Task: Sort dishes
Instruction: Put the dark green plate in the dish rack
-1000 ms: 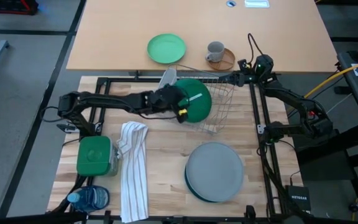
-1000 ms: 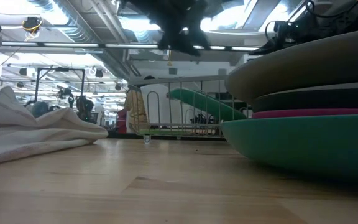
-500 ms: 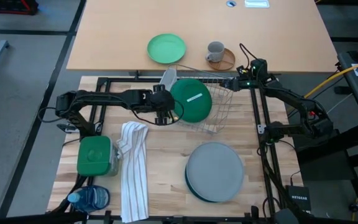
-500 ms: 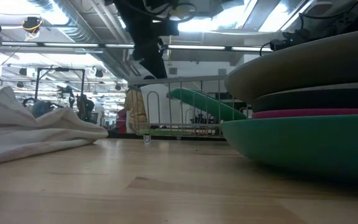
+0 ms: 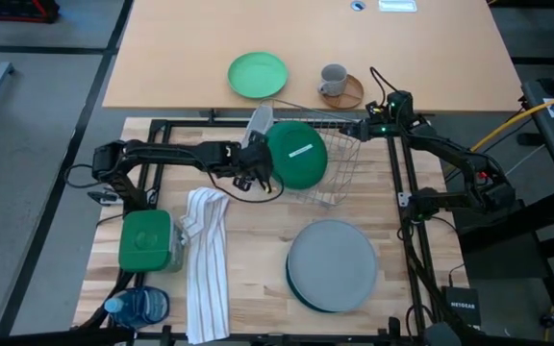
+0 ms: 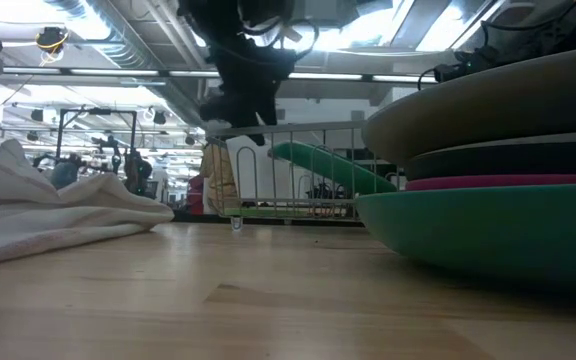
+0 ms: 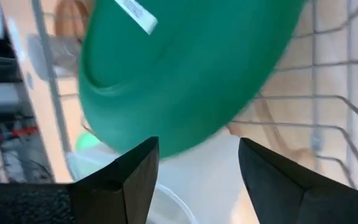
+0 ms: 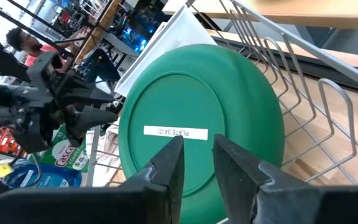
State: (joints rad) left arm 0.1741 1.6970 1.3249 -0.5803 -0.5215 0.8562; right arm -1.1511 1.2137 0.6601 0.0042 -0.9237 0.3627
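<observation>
tabletop (image 5: 258, 240) is carrying a plate stack (image 5: 332, 265), grey one on top | wire rack (image 5: 339, 159) is holding the dark green plate (image 5: 296, 154), leaning tilted | left gripper (image 5: 255, 173) is hanging just beside it, fingers spread, holding nothing | right gripper (image 5: 365, 126) is sitting by the rack's far side, fingers slightly apart, empty too

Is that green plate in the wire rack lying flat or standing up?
Tilted: the dark green plate leans on edge inside the wire rack, underside label showing. The open left gripper hangs beside it, apart.
</observation>
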